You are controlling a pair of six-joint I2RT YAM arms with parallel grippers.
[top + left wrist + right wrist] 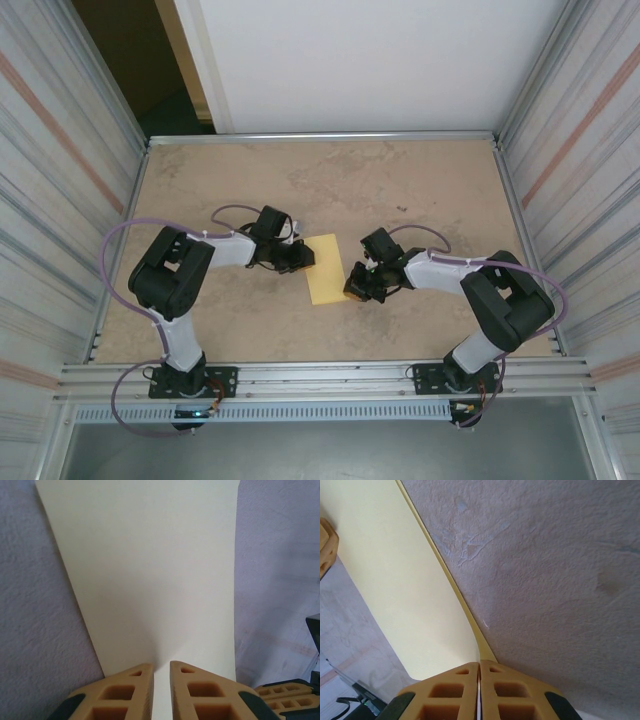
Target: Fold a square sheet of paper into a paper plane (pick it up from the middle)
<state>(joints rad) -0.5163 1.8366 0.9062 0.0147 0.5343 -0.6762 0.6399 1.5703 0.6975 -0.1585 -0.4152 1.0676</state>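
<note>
The tan table (400,190) is carrying the square sheet of paper (328,270), which is lying mid-table between both arms. The right gripper (479,680) is pinching the sheet's doubled edge, fingers pressed together. The left gripper (161,680) is sitting at the opposite edge with a narrow gap showing; whether it is gripping is unclear.

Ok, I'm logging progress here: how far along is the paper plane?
Done: the sheet looks doubled over, with two layers showing at the right claw. In hand: the right claw pinches its edge, and the left claw has its tips at the other side, slightly apart. Remaining: every later fold; no pointed dart shape yet.
</note>
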